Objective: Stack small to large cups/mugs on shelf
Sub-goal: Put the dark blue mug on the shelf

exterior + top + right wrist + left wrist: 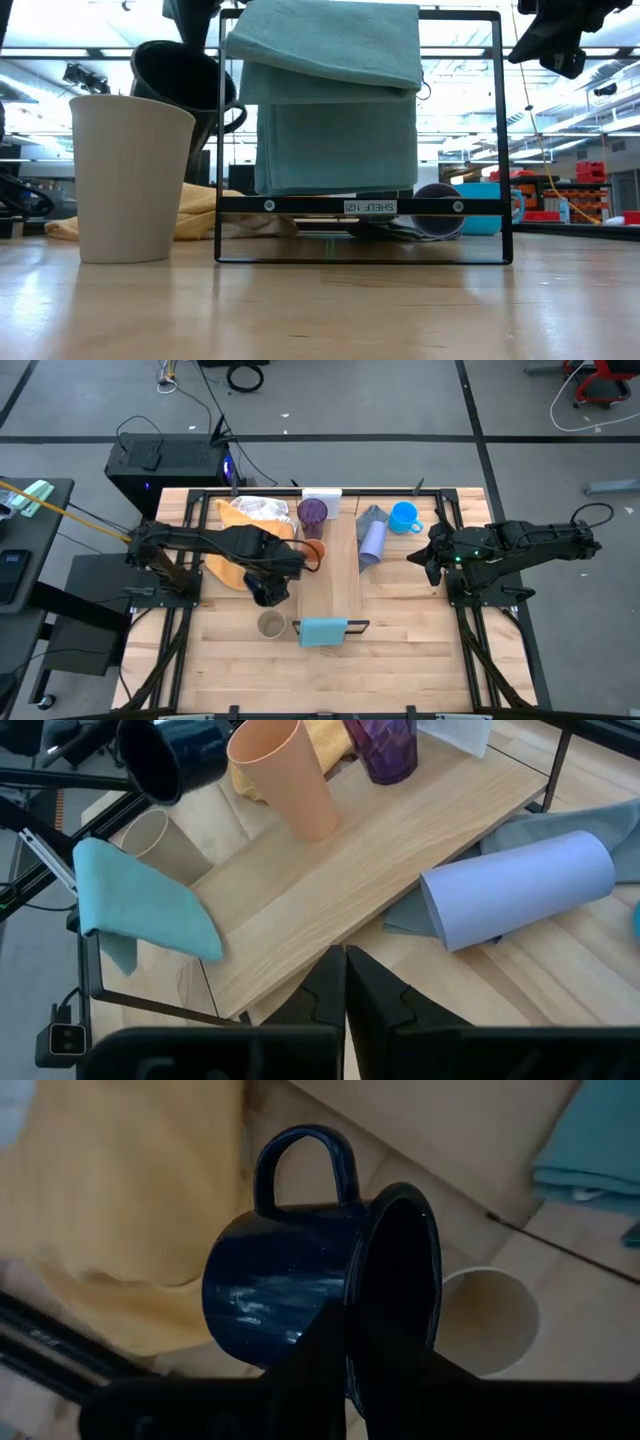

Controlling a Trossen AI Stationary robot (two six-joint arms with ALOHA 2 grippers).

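The left gripper (350,1370) pinches the rim of the shiny navy blue metal mug (300,1295), tipped in the air beside the long pale wooden shelf (335,575). It looks hard, light and slippery, so the rim grip could slide. The right gripper (345,982) waits, closed on nothing.

The navy mug (300,1285) looks shiny like enamel, the shelf (370,880) is smooth pale wood, and the yellow cloth (110,1210) beside the mug looks soft.
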